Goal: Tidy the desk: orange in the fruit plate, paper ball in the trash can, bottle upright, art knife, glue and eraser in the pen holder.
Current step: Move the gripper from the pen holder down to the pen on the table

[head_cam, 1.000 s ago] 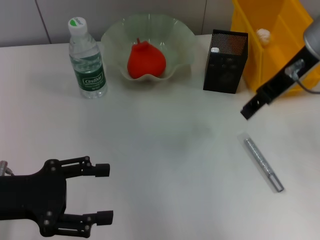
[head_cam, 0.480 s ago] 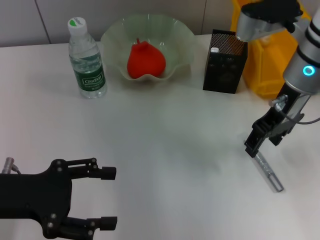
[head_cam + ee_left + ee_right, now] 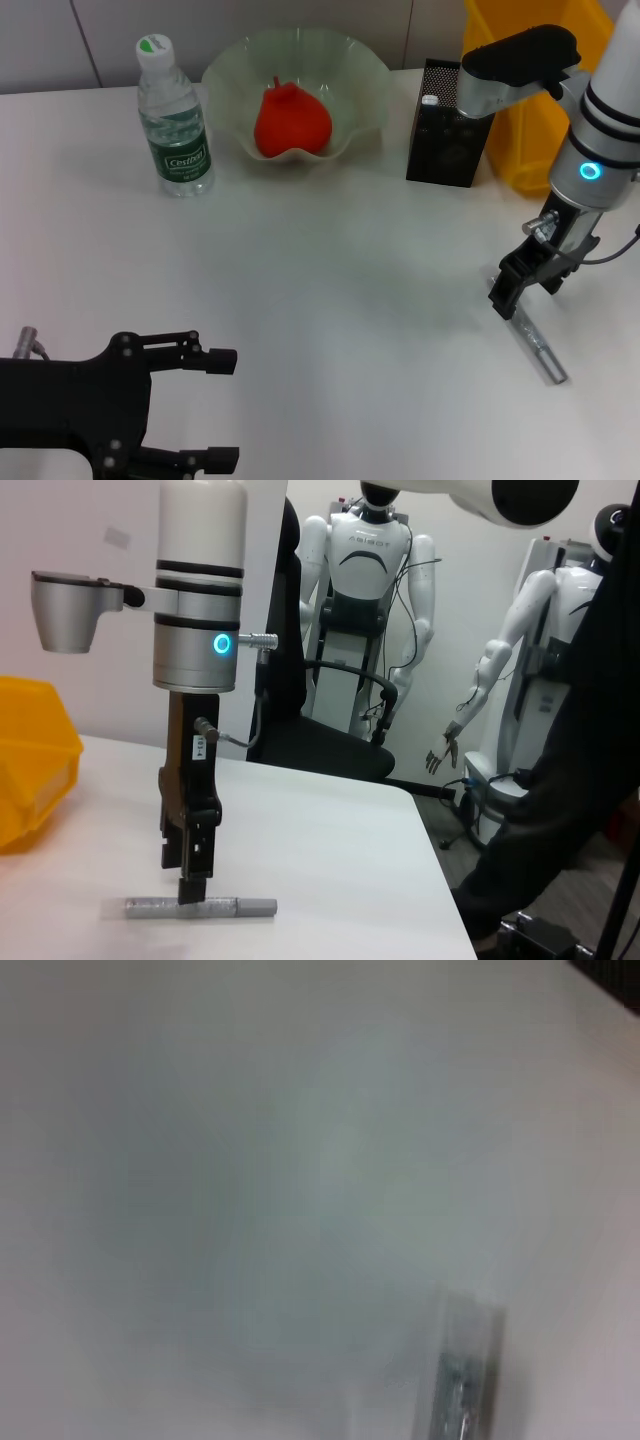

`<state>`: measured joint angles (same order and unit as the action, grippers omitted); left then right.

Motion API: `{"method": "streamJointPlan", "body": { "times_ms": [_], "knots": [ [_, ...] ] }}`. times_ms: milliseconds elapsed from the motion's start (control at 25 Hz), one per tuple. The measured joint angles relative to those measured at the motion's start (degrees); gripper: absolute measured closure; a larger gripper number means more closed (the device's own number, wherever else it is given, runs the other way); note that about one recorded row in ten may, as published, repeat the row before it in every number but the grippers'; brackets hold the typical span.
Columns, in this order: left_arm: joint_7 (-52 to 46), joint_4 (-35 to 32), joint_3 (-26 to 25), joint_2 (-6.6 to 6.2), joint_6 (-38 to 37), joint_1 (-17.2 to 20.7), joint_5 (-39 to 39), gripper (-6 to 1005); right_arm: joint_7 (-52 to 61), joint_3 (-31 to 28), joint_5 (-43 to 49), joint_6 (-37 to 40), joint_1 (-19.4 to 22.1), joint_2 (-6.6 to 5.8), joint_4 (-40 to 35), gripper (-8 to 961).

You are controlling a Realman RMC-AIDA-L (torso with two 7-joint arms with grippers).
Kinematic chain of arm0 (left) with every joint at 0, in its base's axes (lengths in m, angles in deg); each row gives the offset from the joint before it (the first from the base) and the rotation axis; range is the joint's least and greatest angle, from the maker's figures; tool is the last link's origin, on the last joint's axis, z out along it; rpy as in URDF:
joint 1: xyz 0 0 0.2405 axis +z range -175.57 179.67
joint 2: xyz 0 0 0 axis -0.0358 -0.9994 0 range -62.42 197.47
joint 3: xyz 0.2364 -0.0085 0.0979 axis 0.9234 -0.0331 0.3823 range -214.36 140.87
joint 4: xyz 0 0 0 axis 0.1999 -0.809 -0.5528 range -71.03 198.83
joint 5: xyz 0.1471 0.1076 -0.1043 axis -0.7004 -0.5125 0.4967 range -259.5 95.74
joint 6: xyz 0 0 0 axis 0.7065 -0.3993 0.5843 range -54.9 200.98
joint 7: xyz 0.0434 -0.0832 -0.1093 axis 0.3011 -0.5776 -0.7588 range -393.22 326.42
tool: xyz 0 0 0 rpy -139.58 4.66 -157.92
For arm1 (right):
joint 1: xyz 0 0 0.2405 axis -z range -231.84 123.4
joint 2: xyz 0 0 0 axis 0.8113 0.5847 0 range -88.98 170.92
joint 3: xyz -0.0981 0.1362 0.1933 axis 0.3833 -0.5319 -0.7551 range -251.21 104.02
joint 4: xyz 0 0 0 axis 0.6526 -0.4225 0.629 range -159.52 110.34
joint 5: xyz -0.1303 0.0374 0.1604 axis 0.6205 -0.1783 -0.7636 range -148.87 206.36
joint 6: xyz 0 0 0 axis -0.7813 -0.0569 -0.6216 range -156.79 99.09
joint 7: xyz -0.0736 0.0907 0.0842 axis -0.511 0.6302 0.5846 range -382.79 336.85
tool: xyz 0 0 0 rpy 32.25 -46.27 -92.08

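The grey art knife [image 3: 535,345] lies flat on the desk [image 3: 330,260] at the right. My right gripper [image 3: 505,297] has come down onto its far end; the left wrist view shows that gripper [image 3: 190,888] touching the knife [image 3: 235,907]. The knife's tip [image 3: 462,1380] fills the right wrist view's corner. The orange [image 3: 292,120] sits in the fruit plate [image 3: 230,70]. The bottle [image 3: 175,120] stands upright. A small white thing [image 3: 430,100] shows at the pen holder's [image 3: 452,140] rim. My arm hides the paper ball; glue and eraser are out of sight. My left gripper [image 3: 222,410] hangs open near the front left.
The yellow trash can [image 3: 520,140] stands at the back right, just beyond the pen holder, with my right forearm crossing in front of it. Bare tabletop stretches between the two grippers.
My right gripper has dropped from beside the trash can down to the knife's far end. The left gripper has drifted slightly toward the front edge.
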<state>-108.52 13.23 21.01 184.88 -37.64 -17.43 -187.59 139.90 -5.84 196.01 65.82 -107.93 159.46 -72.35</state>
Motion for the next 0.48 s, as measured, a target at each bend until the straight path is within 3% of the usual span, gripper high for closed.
{"method": "streamJointPlan", "body": {
  "times_ms": [320, 480],
  "knots": [
    [0.1, 0.2, -0.1, 0.09, 0.3, 0.4, -0.1, 158, -0.7, 0.1, 0.0, -1.7, 0.0, 0.32, 1.6, 333],
    [0.1, 0.5, 0.0, 0.11, 0.3, 0.3, -0.1, 157, -0.8, 0.3, 0.0, -2.5, 0.0, 0.34, 1.7, 456]
  ]
}}
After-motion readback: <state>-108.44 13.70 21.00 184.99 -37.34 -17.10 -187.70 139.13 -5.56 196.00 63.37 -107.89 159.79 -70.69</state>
